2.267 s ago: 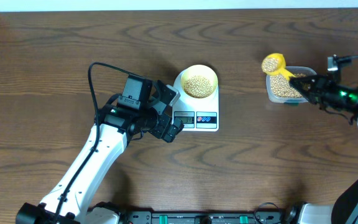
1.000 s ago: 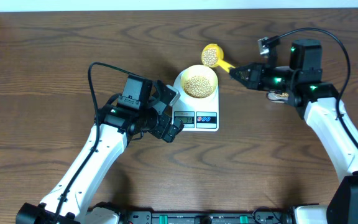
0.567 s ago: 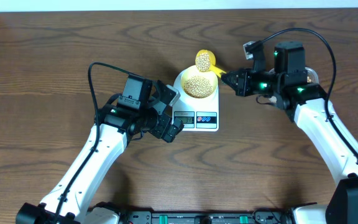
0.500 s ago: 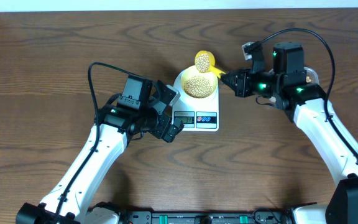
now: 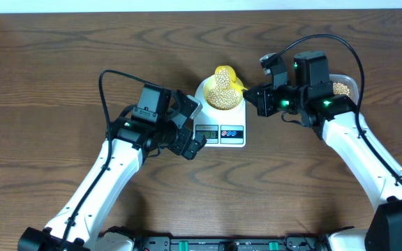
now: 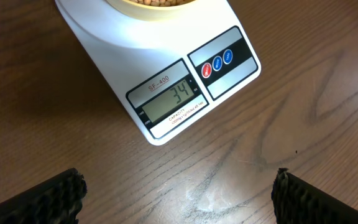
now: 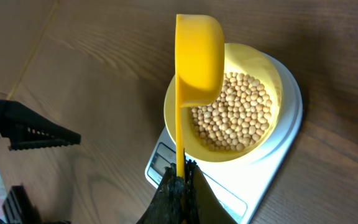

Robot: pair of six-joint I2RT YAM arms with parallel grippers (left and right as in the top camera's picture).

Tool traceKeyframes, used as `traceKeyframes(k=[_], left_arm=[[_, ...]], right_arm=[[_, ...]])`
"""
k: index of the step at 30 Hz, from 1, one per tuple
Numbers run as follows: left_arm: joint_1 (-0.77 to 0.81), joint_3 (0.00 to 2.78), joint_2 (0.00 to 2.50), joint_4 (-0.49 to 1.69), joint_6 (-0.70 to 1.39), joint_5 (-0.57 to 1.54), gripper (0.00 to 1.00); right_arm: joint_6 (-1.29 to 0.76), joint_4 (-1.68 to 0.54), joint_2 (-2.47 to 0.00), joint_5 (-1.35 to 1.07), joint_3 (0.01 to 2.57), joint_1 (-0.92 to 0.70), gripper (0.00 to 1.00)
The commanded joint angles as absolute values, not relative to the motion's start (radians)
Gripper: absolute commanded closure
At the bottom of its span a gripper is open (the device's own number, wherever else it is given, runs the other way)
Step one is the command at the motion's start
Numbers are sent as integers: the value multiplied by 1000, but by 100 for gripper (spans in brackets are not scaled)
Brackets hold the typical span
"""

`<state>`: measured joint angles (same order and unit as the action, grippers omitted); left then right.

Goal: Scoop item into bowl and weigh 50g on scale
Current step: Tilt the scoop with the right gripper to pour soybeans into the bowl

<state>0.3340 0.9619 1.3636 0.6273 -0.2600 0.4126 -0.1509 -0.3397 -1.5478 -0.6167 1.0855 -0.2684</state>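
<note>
The pale-yellow bowl [image 5: 223,93] sits on the white scale [image 5: 220,132] and holds many tan beans [image 7: 235,112]. The scale's display [image 6: 169,101] reads 34. My right gripper [image 7: 181,183] is shut on the handle of the bright yellow scoop [image 7: 197,53]; the scoop [image 5: 225,77] is tipped on its side over the bowl's far rim. My left gripper [image 6: 179,196] is open and empty, just in front of the scale's display, over bare wood. In the overhead view it [image 5: 190,143] is at the scale's front left corner.
A clear plastic tub [image 5: 344,87] with more beans stands at the right, partly hidden behind my right arm. The left arm's black cable [image 5: 107,87] loops over the table left of the scale.
My right arm has carried the loaded scoop from the tub leftward to the bowl and tipped it sideways over the bowl's rim. The left arm has not moved.
</note>
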Motion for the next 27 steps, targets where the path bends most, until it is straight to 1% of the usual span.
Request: traceKeyframes(k=[1, 5, 8, 27], left_arm=[[331, 963, 1372, 628, -269, 403, 2], [331, 963, 1372, 628, -269, 404, 2], [331, 963, 1372, 628, -269, 404, 2], [331, 963, 1372, 628, -269, 403, 2]], right_arm=[[-114, -340, -1556, -596, 1098, -277, 99], [-113, -341, -1556, -550, 1098, -277, 99], [-77, -341, -1556, -529, 1098, -277, 99], [3, -345, -1556, -522, 1098, -277, 99]])
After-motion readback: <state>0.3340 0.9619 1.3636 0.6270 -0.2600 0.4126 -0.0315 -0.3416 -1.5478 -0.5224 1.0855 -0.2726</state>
